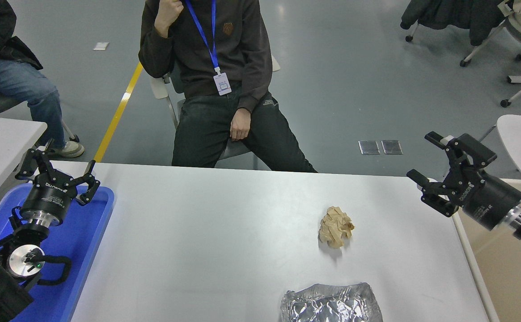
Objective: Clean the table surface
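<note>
With jaws spread, the right gripper (pixel 423 158) is held above the table (pixel 206 232) edge, near a crumpled paper ball (pixel 335 226) and foil (pixel 331 304) lying on it; the approach looks under way, and a descent onto the paper seems required next.

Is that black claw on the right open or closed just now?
Open. The right gripper has its two fingers spread wide apart with nothing between them, hanging above the table surface's right edge.
</note>
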